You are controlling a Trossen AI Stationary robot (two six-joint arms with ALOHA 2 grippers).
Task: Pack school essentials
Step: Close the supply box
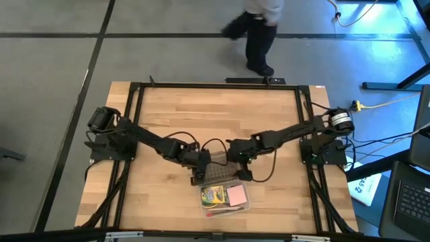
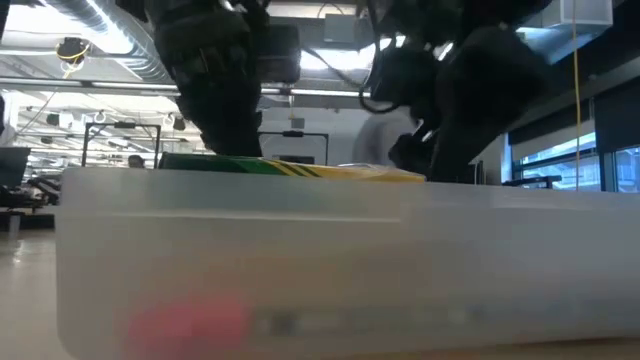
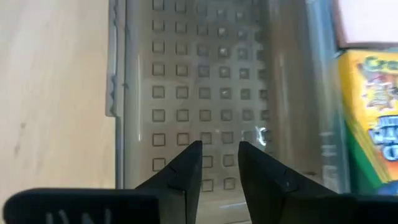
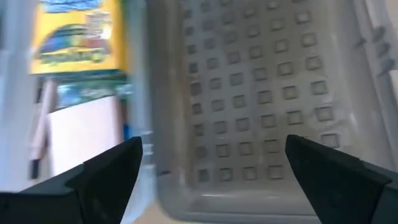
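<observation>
clear case holds crayon box and pink pad. left gripper nearly pressed together, right gripper spread, over dotted lid. step: closing; next, swing lid shut.

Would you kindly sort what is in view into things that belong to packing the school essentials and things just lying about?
Belongs to the job:
- crayon box, in the case
- pink pad, in the case beside it
- pencils, in the case
- clear case
- dotted lid, open, lying flat
- left tool, over the lid
- right tool, over the lid

Lying about:
- yellow cable, off the table
- person beyond the table
</observation>
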